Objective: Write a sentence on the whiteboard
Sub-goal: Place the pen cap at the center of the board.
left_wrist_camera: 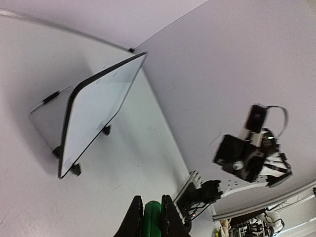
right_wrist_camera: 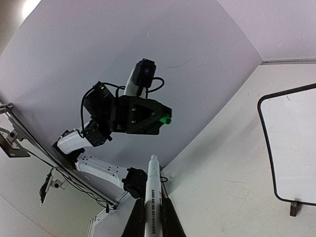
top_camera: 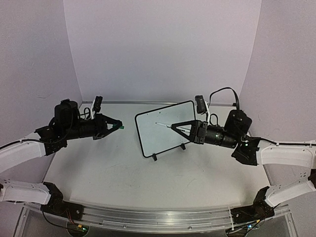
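My right gripper [top_camera: 175,127] clamps a slim white marker [top_camera: 163,124] at the smooth black-framed whiteboard [top_camera: 158,136]; my left gripper [top_camera: 117,126] pinches a green cap [left_wrist_camera: 152,217].

Top external: high on the near side, looking down toward the far side. Left wrist: looks right, green cap [left_wrist_camera: 152,217] close up. Right wrist: looks left along marker pen [right_wrist_camera: 153,197]. All three share the whiteboard [top_camera: 158,136].

The whiteboard [top_camera: 160,136], centre of frame: white face, thin black frame, black feet. The left tool [top_camera: 117,126]: black, gripping a bright green cap [top_camera: 121,127]. The right tool [top_camera: 175,127]: black, gripping a white marker [top_camera: 165,125] with dark printed lettering. The worktop [top_camera: 123,163]: plain off-white. The walls [top_camera: 163,49]: pale lilac.
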